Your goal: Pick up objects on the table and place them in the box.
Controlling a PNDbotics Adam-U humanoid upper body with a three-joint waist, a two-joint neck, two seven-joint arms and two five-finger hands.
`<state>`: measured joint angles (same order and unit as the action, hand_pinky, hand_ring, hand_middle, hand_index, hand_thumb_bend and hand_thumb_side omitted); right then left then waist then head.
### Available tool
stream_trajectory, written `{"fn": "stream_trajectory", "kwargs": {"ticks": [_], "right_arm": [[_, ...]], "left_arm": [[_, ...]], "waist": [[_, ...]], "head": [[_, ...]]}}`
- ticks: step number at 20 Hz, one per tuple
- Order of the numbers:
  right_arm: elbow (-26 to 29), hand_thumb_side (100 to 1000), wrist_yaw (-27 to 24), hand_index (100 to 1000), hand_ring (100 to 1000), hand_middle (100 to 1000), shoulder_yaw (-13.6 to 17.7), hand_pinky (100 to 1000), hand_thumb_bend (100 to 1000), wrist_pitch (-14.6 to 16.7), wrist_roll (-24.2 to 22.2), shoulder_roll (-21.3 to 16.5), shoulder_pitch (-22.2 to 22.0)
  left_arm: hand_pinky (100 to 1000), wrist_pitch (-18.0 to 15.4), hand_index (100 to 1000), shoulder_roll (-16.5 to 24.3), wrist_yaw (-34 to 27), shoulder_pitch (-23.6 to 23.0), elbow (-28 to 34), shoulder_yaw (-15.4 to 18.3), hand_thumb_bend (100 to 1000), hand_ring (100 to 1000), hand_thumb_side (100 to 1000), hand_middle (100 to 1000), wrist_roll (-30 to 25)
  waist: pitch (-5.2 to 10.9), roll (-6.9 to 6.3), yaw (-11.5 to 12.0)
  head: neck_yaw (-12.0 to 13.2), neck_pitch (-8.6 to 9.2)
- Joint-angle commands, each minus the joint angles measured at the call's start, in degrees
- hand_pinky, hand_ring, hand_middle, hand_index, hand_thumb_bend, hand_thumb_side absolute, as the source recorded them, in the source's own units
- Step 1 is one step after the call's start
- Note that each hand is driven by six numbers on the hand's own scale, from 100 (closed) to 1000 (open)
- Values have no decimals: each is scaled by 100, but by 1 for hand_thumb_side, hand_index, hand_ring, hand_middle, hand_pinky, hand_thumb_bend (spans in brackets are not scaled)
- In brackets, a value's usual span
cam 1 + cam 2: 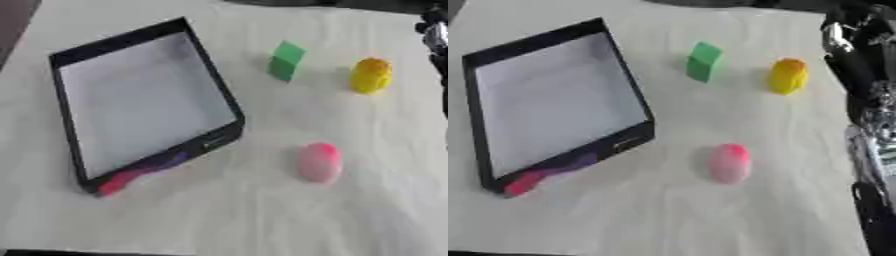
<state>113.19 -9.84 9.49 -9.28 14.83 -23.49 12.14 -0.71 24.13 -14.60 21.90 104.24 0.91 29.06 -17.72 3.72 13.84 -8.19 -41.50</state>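
A shallow box (pixel 218 89) with black walls and a pale bare floor lies tilted on the left of the white cloth. Three objects lie to its right: a green block (pixel 285 61) at the back, a yellow rounded object (pixel 370 75) further right, and a pink egg-shaped object (pixel 318 162) nearer the front. My right arm (pixel 870 125), black with silver joints, runs along the right edge in the right eye view. Its hand (pixel 852 31) shows blurred at the upper right, apart from the yellow object. My left hand shows in neither view.
The white cloth (pixel 262 215) covers the table and is creased. A pink and purple patch (pixel 131 175) marks the box's near wall at its front corner. A dark strip runs along the table's far edge.
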Motion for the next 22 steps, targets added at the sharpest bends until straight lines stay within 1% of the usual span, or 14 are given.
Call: {"fn": "stream_trajectory", "kwargs": {"ticks": [1,3,5,8,11,14,18,20,22], "right_arm": [[104,422,16,848,818,744,30,940,100,14,-3,-176,72],[97,424,32,851,823,750,49,942,100,4,2,-212,89],[89,426,13,855,830,758,73,944,100,-19,5,-286,102],[117,433,17,862,840,769,89,946,100,-57,-26,-462,116],[137,428,86,868,852,781,53,948,100,-140,-138,-749,159],[140,422,203,872,859,794,-26,950,100,-232,-324,-1141,242],[125,421,411,875,863,805,-220,943,109,-449,-705,-1772,393],[91,404,491,874,861,805,-327,938,120,-531,-943,-2152,552],[33,389,553,873,861,807,-422,933,146,-546,-1154,-2500,731]], "left_arm": [[731,-1,841,102,3,77,85,49,350,610,633,793,10],[731,-10,842,101,3,110,99,67,351,611,628,793,23],[731,-6,842,155,11,149,100,68,349,611,624,793,24],[731,-2,842,232,23,188,104,78,348,612,619,793,26],[731,13,842,317,33,168,94,77,346,611,618,793,26],[730,22,841,372,41,145,86,72,347,611,615,793,23],[730,30,841,432,54,110,71,64,347,611,614,793,12],[729,37,840,465,58,79,55,61,346,610,614,793,9],[729,40,840,494,58,58,42,61,346,610,614,792,10]], "waist": [[142,9,5],[144,1,4],[156,-15,1],[176,-30,-5],[210,-22,-40],[260,-10,-79],[325,7,-113],[353,15,-128],[371,26,-140]], "head": [[12,130],[10,154],[-12,139],[-15,76],[-7,-21],[15,-97],[36,-154],[25,-169],[15,-171]]}}
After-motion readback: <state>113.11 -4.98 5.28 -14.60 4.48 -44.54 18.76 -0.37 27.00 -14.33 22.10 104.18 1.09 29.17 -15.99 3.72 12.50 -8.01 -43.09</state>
